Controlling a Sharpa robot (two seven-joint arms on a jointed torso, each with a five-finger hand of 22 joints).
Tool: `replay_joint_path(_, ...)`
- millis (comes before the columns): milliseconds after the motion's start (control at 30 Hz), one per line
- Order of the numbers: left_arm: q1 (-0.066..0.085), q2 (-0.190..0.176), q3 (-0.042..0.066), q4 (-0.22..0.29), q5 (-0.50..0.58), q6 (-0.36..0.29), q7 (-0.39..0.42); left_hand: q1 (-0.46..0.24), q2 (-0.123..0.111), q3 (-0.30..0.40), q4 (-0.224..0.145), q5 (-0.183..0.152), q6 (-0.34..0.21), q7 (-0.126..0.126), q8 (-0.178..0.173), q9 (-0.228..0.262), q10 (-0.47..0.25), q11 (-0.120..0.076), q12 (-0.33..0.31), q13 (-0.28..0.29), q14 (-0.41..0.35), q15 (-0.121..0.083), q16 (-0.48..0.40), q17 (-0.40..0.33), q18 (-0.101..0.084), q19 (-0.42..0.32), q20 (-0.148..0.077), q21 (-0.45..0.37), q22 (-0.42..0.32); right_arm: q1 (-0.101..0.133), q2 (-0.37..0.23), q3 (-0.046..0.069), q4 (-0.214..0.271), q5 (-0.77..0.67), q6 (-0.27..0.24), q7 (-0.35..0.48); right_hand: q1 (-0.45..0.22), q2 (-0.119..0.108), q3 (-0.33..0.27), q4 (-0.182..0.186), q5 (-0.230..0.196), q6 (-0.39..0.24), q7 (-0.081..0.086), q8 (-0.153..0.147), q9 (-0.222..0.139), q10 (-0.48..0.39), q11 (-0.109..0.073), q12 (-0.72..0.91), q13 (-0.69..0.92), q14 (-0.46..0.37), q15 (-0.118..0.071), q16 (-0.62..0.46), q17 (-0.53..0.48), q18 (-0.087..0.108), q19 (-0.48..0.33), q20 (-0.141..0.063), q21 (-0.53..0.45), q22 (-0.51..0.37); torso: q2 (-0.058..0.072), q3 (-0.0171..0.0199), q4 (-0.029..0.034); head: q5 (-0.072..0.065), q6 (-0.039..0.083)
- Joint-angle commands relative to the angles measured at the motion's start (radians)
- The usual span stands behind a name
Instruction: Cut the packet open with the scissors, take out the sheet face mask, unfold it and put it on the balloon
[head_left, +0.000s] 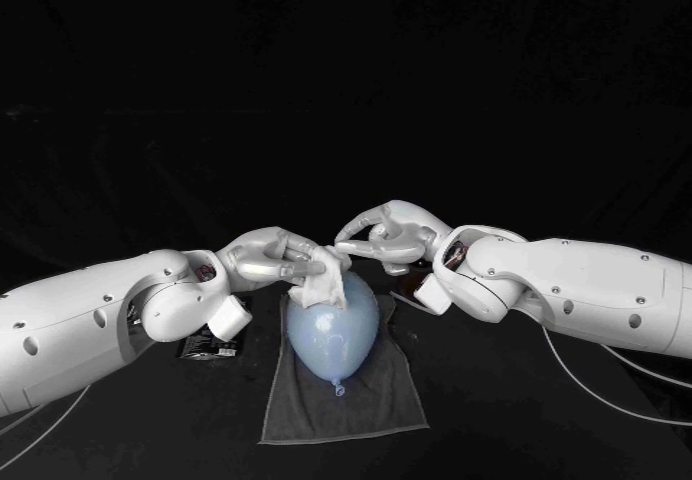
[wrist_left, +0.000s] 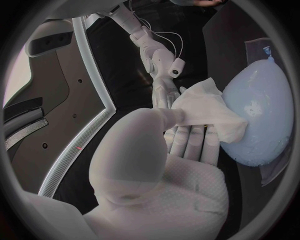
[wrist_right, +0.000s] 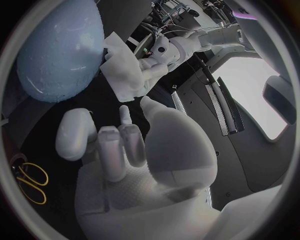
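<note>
While the left hand is pinching the sheet face mask between its thumb and fingers, the mask is still pretty bunched up, more of a crumpled white wad than an open sheet, and it's touching the wide far end of the balloon. You can see the same thing from the left wrist view: the mask hangs out of the fingers and rests right against the pale blue balloon. The balloon lies on a grey cloth spread on the black bench, knot end pointing back toward the robot. The right hand hovers just beside the left one, over that same far end of the balloon. Going by the right wrist view, that right hand has most of its fingers curled in toward the palm with nothing in them, and it sits apart from the mask. That view also catches the scissors, yellow handles, standing in a dark reddish holder off to the side of the hand. A dark flat item lies on the bench just beside the left arm; can't tell what it is.
</note>
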Motion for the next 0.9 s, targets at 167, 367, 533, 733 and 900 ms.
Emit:
replay_joint_path(167, 0.001, -0.001, 0.001, 0.006, -0.018, 0.020, 0.018, -0.012, -0.002, 0.005, -0.006, 0.002, 0.009, -0.003, -0.004, 0.000, 0.003, -0.003, 0.003, 0.000, 0.007, -0.002, -0.006, 0.000, 0.018, -0.002, -0.008, 0.006, 0.002, -0.006, 0.004, -0.001, -0.004, -0.009, 0.085, -0.010, 0.039, 0.016, 0.005, -0.019, -0.004, 0.051, -0.012, 0.001, -0.001, 0.013, -0.008, 0.006, 0.164, 0.106, -0.005, 0.004, 0.264, 0.007, 0.001, 0.001, 0.004, 0.154, 0.000, 0.0000, -0.0001, 0.002, -0.003)
replay_joint_path(367, 0.001, -0.002, 0.001, 0.007, -0.018, 0.019, 0.021, -0.014, -0.002, 0.005, -0.007, 0.002, 0.009, -0.004, -0.005, 0.000, 0.004, -0.004, 0.003, 0.000, 0.007, -0.002, -0.006, 0.000, 0.018, -0.002, -0.008, 0.007, 0.003, -0.011, 0.005, -0.002, -0.003, -0.020, 0.107, -0.017, 0.046, 0.018, 0.002, -0.022, -0.004, 0.069, -0.019, 0.002, -0.003, 0.014, -0.014, 0.007, 0.165, 0.106, -0.010, 0.004, 0.264, 0.007, 0.001, -0.003, 0.006, 0.154, 0.000, -0.0001, -0.0003, 0.003, -0.006)
replay_joint_path(533, 0.001, -0.002, 0.001, 0.008, -0.018, 0.021, 0.023, -0.016, -0.001, 0.006, -0.009, 0.002, 0.010, -0.005, -0.005, 0.000, 0.005, -0.005, 0.003, 0.000, 0.008, -0.003, -0.007, 0.000, 0.018, -0.003, -0.009, 0.009, 0.003, -0.013, 0.009, -0.002, -0.010, -0.023, 0.110, -0.019, 0.053, 0.016, 0.001, -0.027, -0.004, 0.071, -0.021, -0.002, -0.005, 0.015, -0.016, 0.008, 0.166, 0.106, -0.012, 0.004, 0.264, 0.007, 0.001, -0.005, 0.006, 0.155, 0.000, -0.0001, 0.0000, 0.002, -0.007)
replay_joint_path(733, 0.001, -0.003, 0.001, 0.010, -0.019, 0.025, 0.023, -0.018, -0.001, 0.007, -0.012, 0.002, 0.012, -0.007, -0.004, 0.000, 0.007, -0.006, 0.003, 0.000, 0.009, -0.003, -0.008, 0.000, 0.018, -0.003, -0.009, 0.010, 0.004, -0.016, 0.014, -0.003, -0.015, -0.020, 0.095, -0.012, 0.077, 0.027, 0.010, -0.041, -0.004, 0.079, -0.023, -0.008, -0.010, 0.017, -0.019, 0.009, 0.168, 0.106, -0.015, 0.004, 0.264, 0.006, 0.003, -0.009, 0.011, 0.156, 0.000, 0.0001, 0.0002, 0.001, -0.008)
replay_joint_path(900, 0.001, -0.004, 0.001, 0.010, -0.020, 0.027, 0.022, -0.018, -0.001, 0.007, -0.012, 0.002, 0.012, -0.007, -0.004, 0.000, 0.007, -0.006, 0.003, 0.000, 0.009, -0.003, -0.008, 0.000, 0.018, -0.003, -0.009, 0.010, 0.004, -0.018, 0.014, -0.003, -0.017, -0.002, 0.066, -0.005, 0.138, 0.058, 0.049, -0.088, -0.004, 0.133, -0.045, 0.017, 0.000, 0.025, -0.038, 0.015, 0.175, 0.106, -0.029, 0.004, 0.264, 0.004, 0.008, -0.018, 0.025, 0.159, 0.000, -0.0001, -0.0001, 0.001, -0.009)
